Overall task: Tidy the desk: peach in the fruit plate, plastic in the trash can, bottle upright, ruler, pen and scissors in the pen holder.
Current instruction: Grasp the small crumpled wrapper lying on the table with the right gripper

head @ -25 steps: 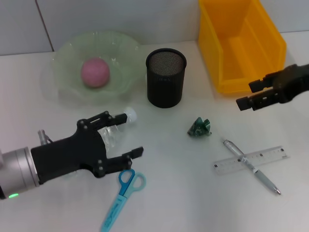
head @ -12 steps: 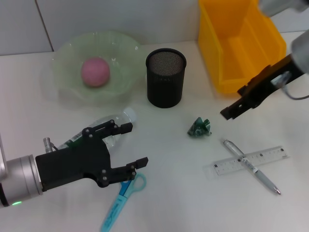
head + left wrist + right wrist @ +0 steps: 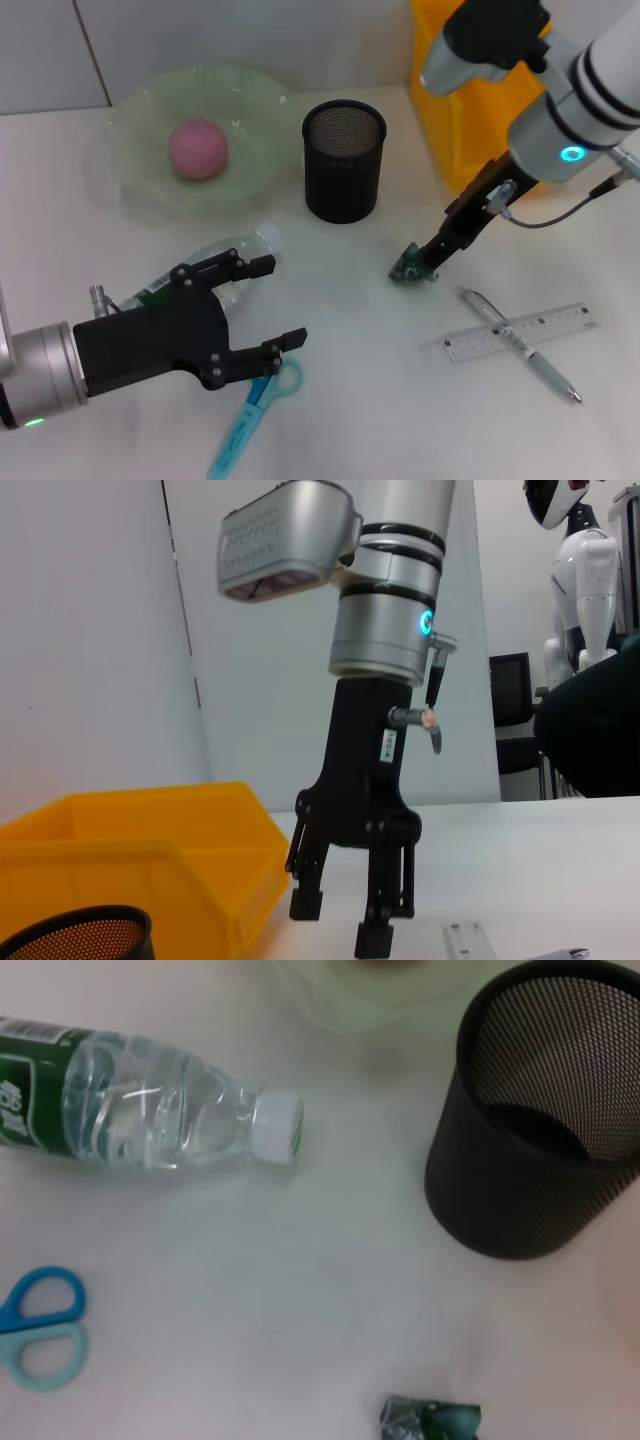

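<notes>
The pink peach point(image 3: 197, 148) lies in the pale green fruit plate point(image 3: 135, 110). A crumpled green plastic point(image 3: 408, 268) point(image 3: 430, 1418) sits on the desk, and my right gripper point(image 3: 430, 256) point(image 3: 340, 925) stands open just over its right side. The clear bottle point(image 3: 225, 262) point(image 3: 150, 1100) lies on its side. Above it, my left gripper point(image 3: 278, 302) hovers open and holds nothing. Blue scissors point(image 3: 255, 410) point(image 3: 35, 1325) lie at the front. To the right, a pen point(image 3: 525, 348) lies across a clear ruler point(image 3: 545, 325). The black mesh pen holder point(image 3: 343, 165) point(image 3: 540, 1150) stands upright in the middle.
A yellow bin point(image 3: 500, 90) point(image 3: 130, 850) stands at the back right, behind my right arm. The plate takes up the back left. Open desk lies between the scissors and the ruler.
My right arm has swung in from the right edge and lowered its gripper to the plastic. The left gripper shifted slightly toward the front a second ago and has held still since.
</notes>
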Motion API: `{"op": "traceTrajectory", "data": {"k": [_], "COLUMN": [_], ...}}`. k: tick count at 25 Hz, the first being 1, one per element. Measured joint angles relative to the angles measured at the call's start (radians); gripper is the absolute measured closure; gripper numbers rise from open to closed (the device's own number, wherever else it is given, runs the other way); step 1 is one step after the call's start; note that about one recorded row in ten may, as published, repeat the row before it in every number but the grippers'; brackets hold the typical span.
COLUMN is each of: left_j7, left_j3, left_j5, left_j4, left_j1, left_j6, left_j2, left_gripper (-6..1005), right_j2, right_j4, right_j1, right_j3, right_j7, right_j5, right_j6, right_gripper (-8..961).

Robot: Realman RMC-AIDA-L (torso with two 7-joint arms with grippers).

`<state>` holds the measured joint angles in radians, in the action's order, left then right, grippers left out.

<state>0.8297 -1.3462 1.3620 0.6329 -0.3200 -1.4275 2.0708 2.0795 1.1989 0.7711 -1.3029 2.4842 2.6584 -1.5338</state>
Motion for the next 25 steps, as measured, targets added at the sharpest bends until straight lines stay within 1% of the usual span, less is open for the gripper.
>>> {"op": "traceTrajectory", "data": {"k": [8, 17, 20, 25], "left_j7": [-0.023, -0.028, -0.042, -0.052], "left_j3": [0.005, 0.002, 0.008, 0.010], "left_j5": [0.001, 0.002, 0.002, 0.002], "left_j4": [-0.024, -0.026, -0.043, -0.057], "left_j1": [-0.002, 0.002, 0.001, 0.000], "left_j6": [-0.003, -0.003, -0.002, -0.005], "left_j2": [0.000, -0.002, -0.002, -0.002], "left_gripper": [202, 202, 202, 202], "right_j2": [0.002, 0.002, 0.002, 0.002], "right_j4": [-0.157, -0.233, -0.271, -0.297], "right_j1": [0.069, 0.097, 0.112, 0.122], "right_j3": [-0.073, -0.085, -0.086, -0.086], "right_j7": [0.028, 0.035, 0.037, 0.037], "right_j5": [0.000, 0.001, 0.001, 0.002], "right_j6": [0.086, 0.142, 0.159, 0.171], "right_gripper": [133, 134, 134, 134]}}
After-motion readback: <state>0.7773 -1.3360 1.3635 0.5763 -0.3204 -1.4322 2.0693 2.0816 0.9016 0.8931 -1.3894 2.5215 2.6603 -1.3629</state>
